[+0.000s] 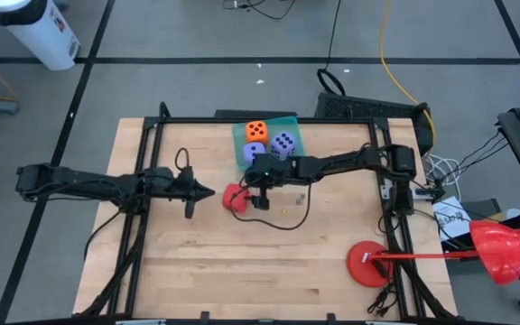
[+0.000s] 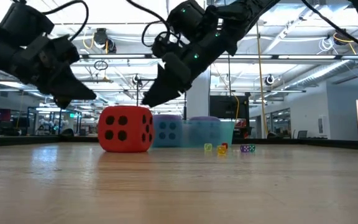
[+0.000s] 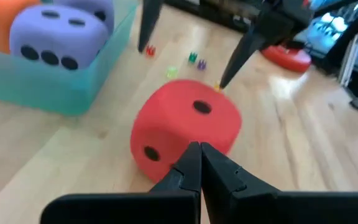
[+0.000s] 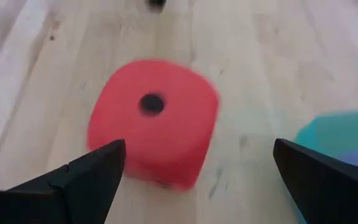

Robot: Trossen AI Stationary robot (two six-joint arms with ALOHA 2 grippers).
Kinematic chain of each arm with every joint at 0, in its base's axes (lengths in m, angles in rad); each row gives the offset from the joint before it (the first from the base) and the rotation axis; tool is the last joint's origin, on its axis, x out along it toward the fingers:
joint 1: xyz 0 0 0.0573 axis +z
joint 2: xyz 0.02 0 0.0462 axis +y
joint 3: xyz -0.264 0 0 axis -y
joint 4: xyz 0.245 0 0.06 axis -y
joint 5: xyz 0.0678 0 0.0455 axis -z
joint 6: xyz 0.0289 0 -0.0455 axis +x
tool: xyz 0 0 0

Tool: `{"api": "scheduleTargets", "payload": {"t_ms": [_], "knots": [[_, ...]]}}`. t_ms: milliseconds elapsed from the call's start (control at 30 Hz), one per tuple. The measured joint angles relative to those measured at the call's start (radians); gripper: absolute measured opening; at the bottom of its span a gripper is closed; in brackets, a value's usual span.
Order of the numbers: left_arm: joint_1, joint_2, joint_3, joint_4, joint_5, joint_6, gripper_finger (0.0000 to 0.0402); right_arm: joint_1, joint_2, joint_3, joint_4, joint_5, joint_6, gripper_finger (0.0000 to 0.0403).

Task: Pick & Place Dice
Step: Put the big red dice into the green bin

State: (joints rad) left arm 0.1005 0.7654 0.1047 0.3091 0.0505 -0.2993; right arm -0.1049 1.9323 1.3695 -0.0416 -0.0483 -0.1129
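Red, soft-looking die with dark pips and rounded corners, sitting on bare wood just below the spread-wide right gripper, untouched, and just ahead of the pinched-shut, empty left gripper.

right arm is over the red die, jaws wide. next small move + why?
Probably lower the right gripper straight down around the red die, then close. Its fingers are open and hang above the die, which sits on the wood beside the teal tray already holding three dice. The shut left gripper waits beside it.
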Motion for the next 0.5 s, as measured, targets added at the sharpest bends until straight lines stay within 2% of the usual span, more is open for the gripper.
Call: {"api": "scheduleTargets", "payload": {"t_ms": [100,333,500], "knots": [[0.0,0.041,0.0,0.002,-0.012,-0.002,0.0002,0.009,-0.034,-0.005,-0.062,-0.008,-0.019,0.04],[0.0,0.12,0.001,0.027,-0.026,0.002,0.0003,0.019,-0.059,-0.002,-0.057,-0.226,-0.031,0.04],[0.0,0.175,0.004,0.1,0.008,0.002,0.0002,0.04,-0.06,-0.001,-0.016,-0.237,0.036,0.04]]}}
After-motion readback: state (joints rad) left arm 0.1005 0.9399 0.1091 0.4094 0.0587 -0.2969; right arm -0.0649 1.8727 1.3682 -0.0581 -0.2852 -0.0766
